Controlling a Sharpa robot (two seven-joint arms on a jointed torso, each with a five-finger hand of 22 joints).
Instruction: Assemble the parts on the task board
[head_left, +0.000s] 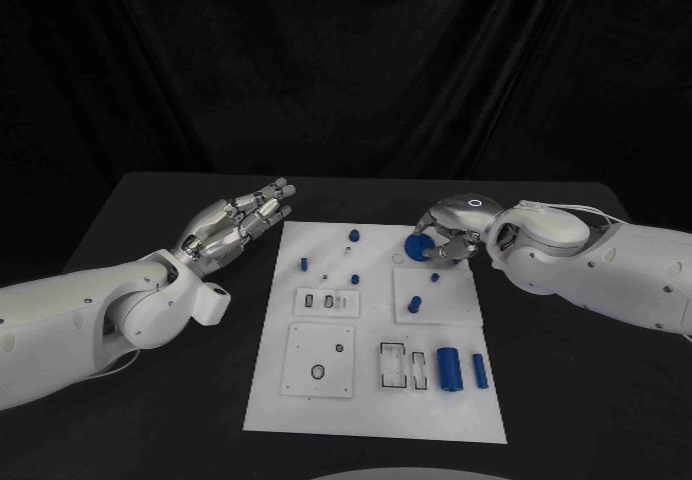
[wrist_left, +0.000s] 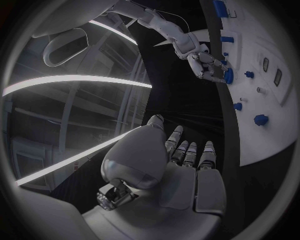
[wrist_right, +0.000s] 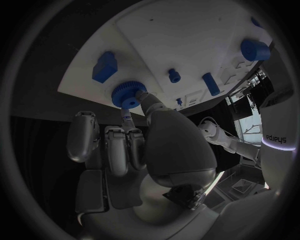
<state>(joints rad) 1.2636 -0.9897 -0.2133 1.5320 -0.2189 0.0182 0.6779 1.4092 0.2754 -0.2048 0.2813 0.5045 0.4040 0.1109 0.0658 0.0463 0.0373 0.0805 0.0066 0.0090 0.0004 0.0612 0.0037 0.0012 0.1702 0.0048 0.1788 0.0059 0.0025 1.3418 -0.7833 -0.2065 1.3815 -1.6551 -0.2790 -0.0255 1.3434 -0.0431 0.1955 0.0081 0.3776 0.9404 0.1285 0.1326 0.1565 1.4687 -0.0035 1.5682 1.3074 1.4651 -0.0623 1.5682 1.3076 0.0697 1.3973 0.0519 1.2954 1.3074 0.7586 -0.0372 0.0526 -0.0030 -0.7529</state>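
The white task board (head_left: 375, 405) lies mid-table with small blue parts on it. My right hand (head_left: 453, 232) is over the board's far right corner and pinches a round blue toothed gear (head_left: 420, 247) between thumb and a finger; the right wrist view shows the gear (wrist_right: 128, 93) at the fingertips, just above the board's edge (wrist_right: 81, 85). My left hand (head_left: 238, 225) hovers beside the board's far left corner, its fingers stretched out, holding nothing. In the left wrist view the left hand (wrist_left: 181, 165) points along the board, with the right hand (wrist_left: 209, 65) and gear (wrist_left: 229, 76) beyond.
Blue pegs stand at the far end (head_left: 353, 236) and left side (head_left: 304, 264) of the board. A short blue piece (head_left: 415, 303) lies on the right inset plate, and blue cylinders (head_left: 449, 367) lie near the front right. Black table (head_left: 159, 420) surrounds the board.
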